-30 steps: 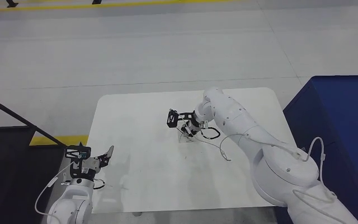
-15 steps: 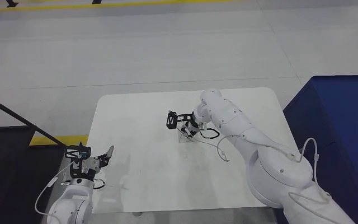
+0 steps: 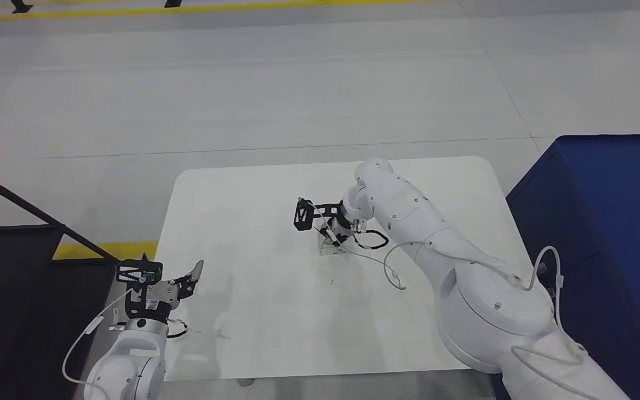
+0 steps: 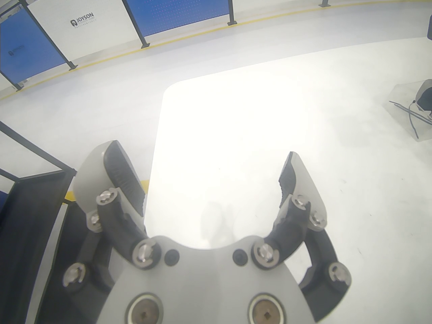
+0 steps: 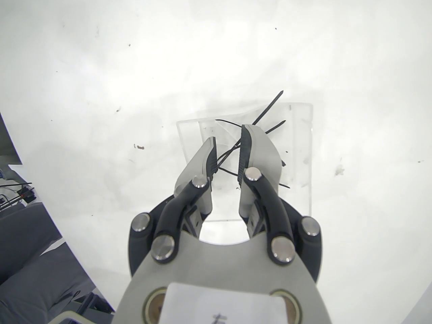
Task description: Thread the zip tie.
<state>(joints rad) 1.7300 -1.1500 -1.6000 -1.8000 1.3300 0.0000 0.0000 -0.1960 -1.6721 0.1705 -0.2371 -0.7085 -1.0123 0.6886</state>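
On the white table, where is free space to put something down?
The broad bare stretch of the white table between the open left gripper and the clear plastic tray is free. Crowded: the tray itself, with black zip ties and the right gripper over it.

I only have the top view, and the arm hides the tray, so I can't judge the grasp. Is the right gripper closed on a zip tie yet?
Observer: Not yet. The right wrist view shows a gap between the fingers of the right gripper, with black zip ties crossing that gap.
Operator: Is it lined up with the tray?
Observer: Yes, its fingertips sit within the outline of the clear tray, where several ties lie crossed in a loose pile.
Operator: Is the left one carrying anything?
Observer: No. The left gripper is wide open and empty above the white table.
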